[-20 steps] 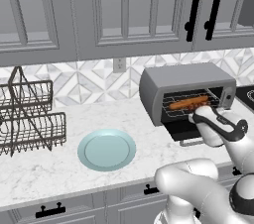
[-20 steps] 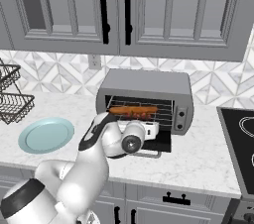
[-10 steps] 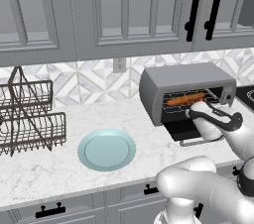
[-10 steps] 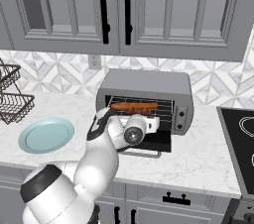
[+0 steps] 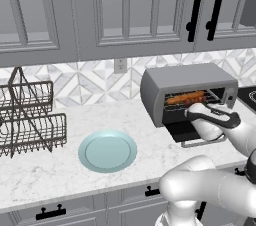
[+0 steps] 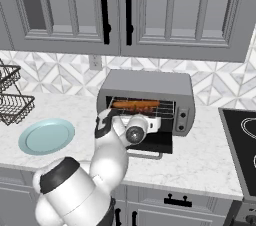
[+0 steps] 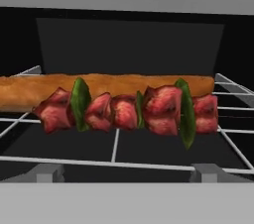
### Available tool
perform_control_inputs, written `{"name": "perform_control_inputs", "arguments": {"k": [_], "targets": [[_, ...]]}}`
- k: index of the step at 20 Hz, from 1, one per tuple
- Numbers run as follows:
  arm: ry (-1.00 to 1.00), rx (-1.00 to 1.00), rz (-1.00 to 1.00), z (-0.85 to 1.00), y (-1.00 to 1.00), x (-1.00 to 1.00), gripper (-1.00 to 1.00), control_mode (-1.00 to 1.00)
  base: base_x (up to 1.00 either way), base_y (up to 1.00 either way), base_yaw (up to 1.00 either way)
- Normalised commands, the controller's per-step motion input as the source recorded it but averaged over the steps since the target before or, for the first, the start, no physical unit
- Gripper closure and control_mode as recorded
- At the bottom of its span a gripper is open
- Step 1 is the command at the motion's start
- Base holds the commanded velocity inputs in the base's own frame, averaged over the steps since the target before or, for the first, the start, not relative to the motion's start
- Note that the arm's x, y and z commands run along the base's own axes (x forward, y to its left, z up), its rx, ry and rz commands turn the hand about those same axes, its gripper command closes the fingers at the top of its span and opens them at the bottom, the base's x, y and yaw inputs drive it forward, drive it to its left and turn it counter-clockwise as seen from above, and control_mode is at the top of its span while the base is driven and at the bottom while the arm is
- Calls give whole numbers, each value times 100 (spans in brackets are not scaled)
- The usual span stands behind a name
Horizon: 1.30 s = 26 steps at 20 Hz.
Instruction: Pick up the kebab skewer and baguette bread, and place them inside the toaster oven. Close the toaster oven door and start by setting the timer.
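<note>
The baguette bread (image 7: 99, 86) runs off the hand view's left edge — its front seemingly hidden behind the kebab skewer (image 7: 129, 111).

I am seeing the kebab skewer (image 7: 129, 111) lying on the wire rack (image 7: 115, 154) inside the toaster oven (image 6: 146, 101), just in front of the baguette bread (image 7: 104, 86). The plate (image 5: 107, 150) is sitting on the counter (image 5: 45, 170) between the dish rack (image 5: 31, 117) and the oven.

One toaster oven (image 5: 187, 90) on the counter; one baguette bread (image 7: 104, 85) on its rack; one kebab skewer (image 7: 129, 110) in front; one plate (image 5: 107, 150); one dish rack (image 5: 27, 115); one wall outlet (image 5: 120, 65).
</note>
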Motion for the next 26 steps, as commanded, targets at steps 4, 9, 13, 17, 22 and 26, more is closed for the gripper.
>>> {"name": "perform_control_inputs", "arguments": {"k": [4,9,13,17,22,26], "targets": [[0,0,0,0,0,28,-100,-100,0,0,0],[0,0,0,0,0,29,-100,-100,0,0,0],[0,0,-1,0,0,29,-100,-100,0,0,0],[0,0,-1,0,3,29,-100,-100,0,0,0],[0,0,-1,0,4,27,-100,-100,0,0,0],[0,0,0,0,3,22,-100,-100,0,0,0]]}}
